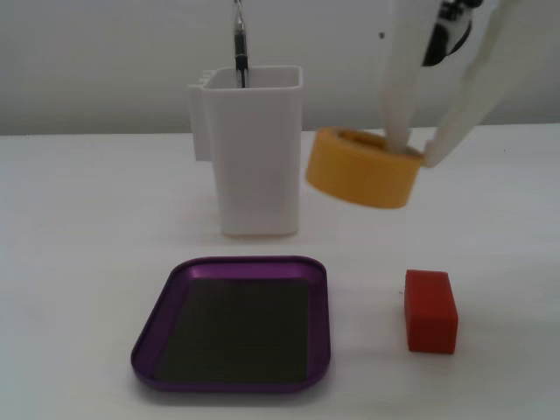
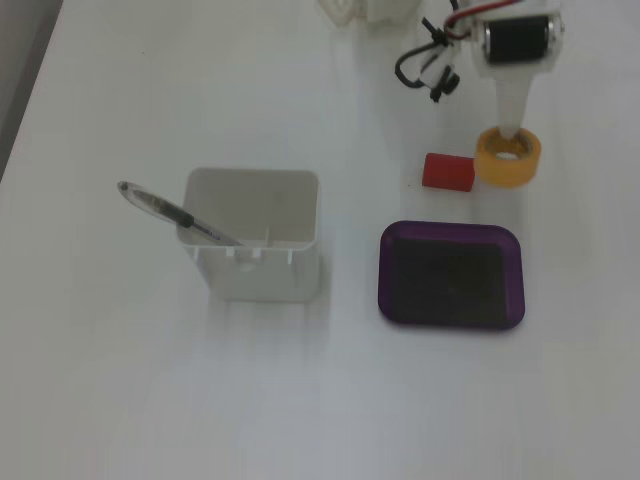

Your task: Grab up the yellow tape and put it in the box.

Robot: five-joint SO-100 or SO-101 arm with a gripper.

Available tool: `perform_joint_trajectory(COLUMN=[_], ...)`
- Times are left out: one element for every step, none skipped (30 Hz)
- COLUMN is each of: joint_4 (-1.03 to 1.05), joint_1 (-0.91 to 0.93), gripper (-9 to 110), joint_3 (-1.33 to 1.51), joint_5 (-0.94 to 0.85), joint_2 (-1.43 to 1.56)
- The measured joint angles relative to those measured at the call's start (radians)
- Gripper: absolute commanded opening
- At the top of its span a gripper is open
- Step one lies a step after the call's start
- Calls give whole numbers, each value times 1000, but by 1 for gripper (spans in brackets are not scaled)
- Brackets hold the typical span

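The hand (image 1: 418,149) holds the tape (image 1: 363,168) clear of the surface (image 1: 87,227), tilted; one white finger (image 1: 398,105) reaches down into the roll's hole and the other (image 1: 459,114) presses its outer wall. The box (image 1: 234,322) lies near the front edge, its dark bottom bare. Behind it stands a tall white container (image 1: 254,153) with a pen (image 1: 240,44) sticking up out of it. A red block (image 1: 430,311) sits toward the front right, apart from the box.
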Motion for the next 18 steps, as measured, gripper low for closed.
perform_joint_trajectory(joint_4=[9, 25, 38, 52, 64, 77, 91, 101, 112, 126, 140, 152, 166, 181, 192, 201, 212, 224], joint_1=[0, 0, 0, 0, 0, 0, 0, 0, 0, 0, 0, 0, 2, 2, 2, 2, 3, 17], gripper=[-1, -1, -1, -1, -1, -1, -1, -1, -1, -1, -1, -1, -1, -1, -1, -1, -1, -1], joint_3=[-58, -112, -164, -216, -264, -311, -359, -403, -449, -494, -535, -580, -623, -664, -709, -750, -790, -828], joint_5=[5, 6, 9, 9, 9, 9, 9, 9, 9, 9, 9, 9, 9, 9, 9, 9, 9, 9], joint_2=[-60, -117, -173, -227, -279, -333, -382, -426, -469, -511, -551, -592, -629, -666, -703, -733, -764, -793])
